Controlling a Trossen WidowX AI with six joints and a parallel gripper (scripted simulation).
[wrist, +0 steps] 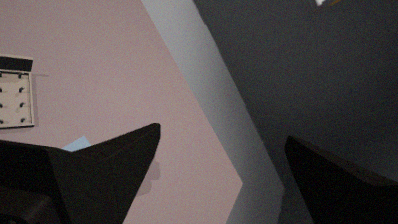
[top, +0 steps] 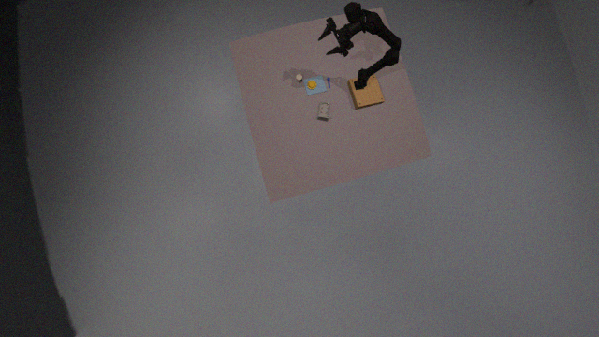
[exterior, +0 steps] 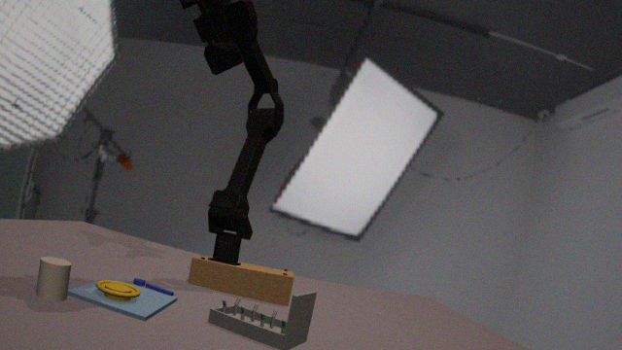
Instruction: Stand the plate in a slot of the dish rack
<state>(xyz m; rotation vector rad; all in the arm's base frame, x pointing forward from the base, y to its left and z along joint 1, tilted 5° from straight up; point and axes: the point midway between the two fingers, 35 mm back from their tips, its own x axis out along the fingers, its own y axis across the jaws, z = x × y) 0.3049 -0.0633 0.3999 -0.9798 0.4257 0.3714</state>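
Looking down from the top view, I see my tool (top: 334, 41) high over the far edge of the pink worktop (top: 328, 154). Its fingers are spread wide and there is nothing between them. The black arm (exterior: 253, 136) rises from a wooden base block (exterior: 241, 281) and bends up past the top of the side picture.

The yellow plate (exterior: 118, 289) lies flat on a light blue mat (exterior: 141, 303), well away from the tool. A small blue pen (exterior: 153, 287) lies on the far side of the same mat, just beside the plate. A tan cylinder (exterior: 53, 278) stands upright to the left of the mat.

The grey dish rack (exterior: 264, 318) sits on the worktop near the base block, to the right of the mat. It has small pegs in rows and one tall end wall. Its slots hold nothing.

In the wrist view I see the rack (wrist: 15, 97) at the left edge and a corner of the blue mat (wrist: 77, 145) peeking past one dark finger.
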